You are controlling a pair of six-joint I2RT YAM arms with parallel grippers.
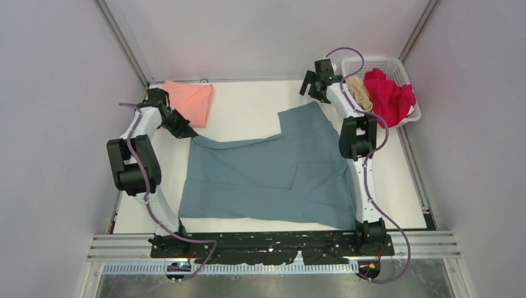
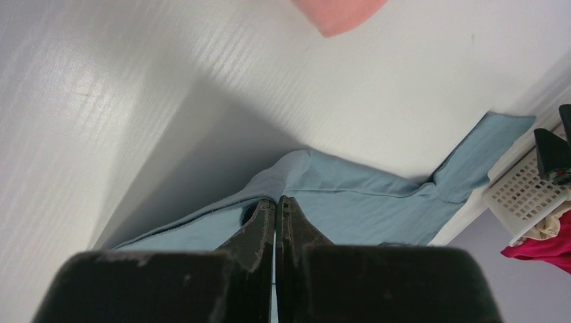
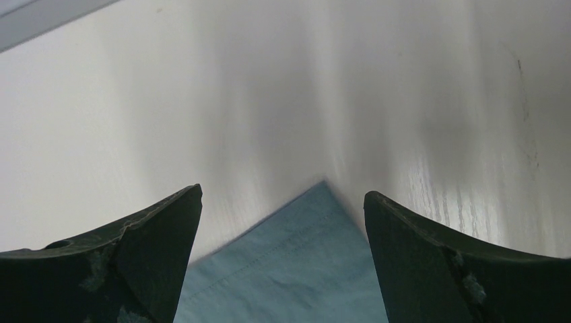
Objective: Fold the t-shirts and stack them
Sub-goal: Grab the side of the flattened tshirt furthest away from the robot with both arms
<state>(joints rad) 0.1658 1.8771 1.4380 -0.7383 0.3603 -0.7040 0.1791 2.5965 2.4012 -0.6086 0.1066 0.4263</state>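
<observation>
A large slate-blue t-shirt (image 1: 267, 174) lies spread over the middle of the white table (image 1: 248, 112). My left gripper (image 1: 185, 130) is shut on its far-left edge; in the left wrist view the cloth (image 2: 363, 208) bunches round the closed tips (image 2: 277, 200). My right gripper (image 1: 312, 93) hangs open over the shirt's far-right corner (image 3: 296, 262), which shows between the spread jaws (image 3: 283, 192) without touching them. A folded salmon-pink t-shirt (image 1: 191, 101) rests at the far left. A red t-shirt (image 1: 387, 96) and a beige one (image 1: 360, 92) sit in the basket.
The white lattice basket (image 1: 378, 63) stands off the table's far-right corner, close to my right wrist. Grey walls close in both sides. A metal rail with the arm bases runs along the near edge.
</observation>
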